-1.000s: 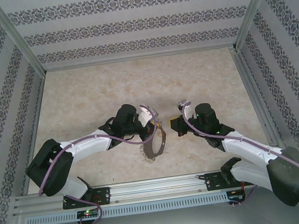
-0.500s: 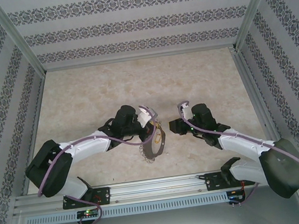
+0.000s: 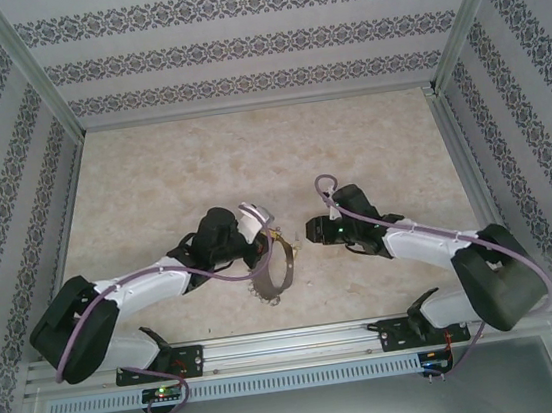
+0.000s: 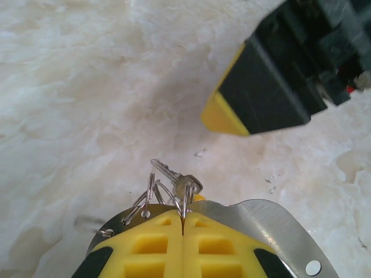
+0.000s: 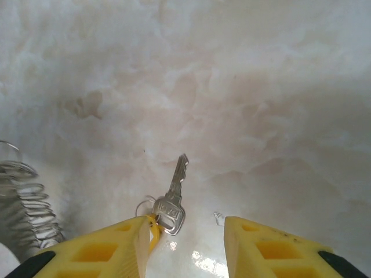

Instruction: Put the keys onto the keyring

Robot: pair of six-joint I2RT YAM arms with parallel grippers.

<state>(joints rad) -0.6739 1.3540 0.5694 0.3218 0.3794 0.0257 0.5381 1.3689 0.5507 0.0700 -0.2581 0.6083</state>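
We see the left gripper (image 4: 182,225) clamped on the large thin grey metal hoop (image 4: 264,219); the tiny silvery yellow-tipped key (image 5: 173,202) perhaps hangs at its twelve o'clock; the right gripper (image 5: 185,231) has its fingers apart.

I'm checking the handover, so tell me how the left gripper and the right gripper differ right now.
The left gripper is shut, its yellow fingers pressed together; the right gripper is open, fingers apart. The left one clamps the keyring; the right one grips nothing, a silver key showing unpinched in its gap. Both have yellow fingers.
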